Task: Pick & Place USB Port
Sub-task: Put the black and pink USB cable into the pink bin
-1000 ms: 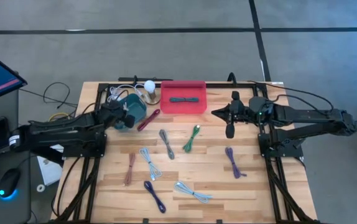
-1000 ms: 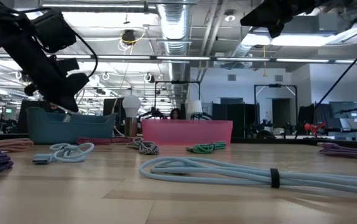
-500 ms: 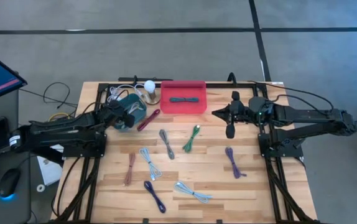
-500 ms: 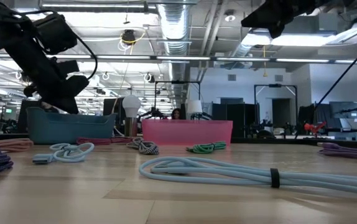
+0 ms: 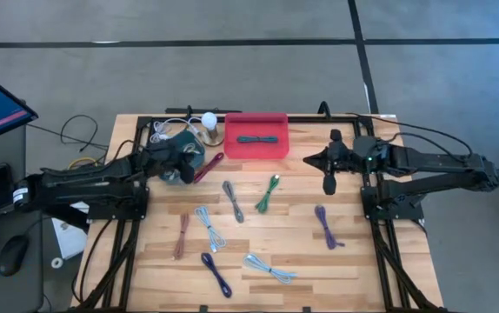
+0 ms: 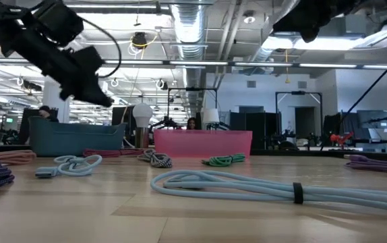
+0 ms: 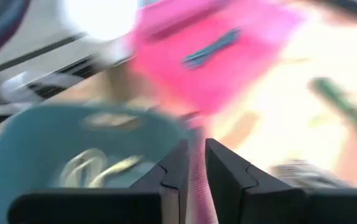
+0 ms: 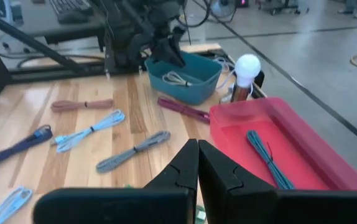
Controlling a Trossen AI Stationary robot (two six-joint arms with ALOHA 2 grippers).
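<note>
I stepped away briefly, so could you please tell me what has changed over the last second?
The left hand rose from the teal plastic bin, empty. The right hand shifted slightly rightward, still shut. The cables and the pink plastic tray stayed put.

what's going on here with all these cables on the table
Two robot arms are sorting bundled cables into bins. The left gripper hovers over the teal bin, which holds a pale cable, and carries nothing visible. The right gripper hangs shut and empty above the table's right half. The pink bin holds one dark cable. Several more cables, among them a maroon one beside the teal bin, lie loose on the wooden table.
</note>
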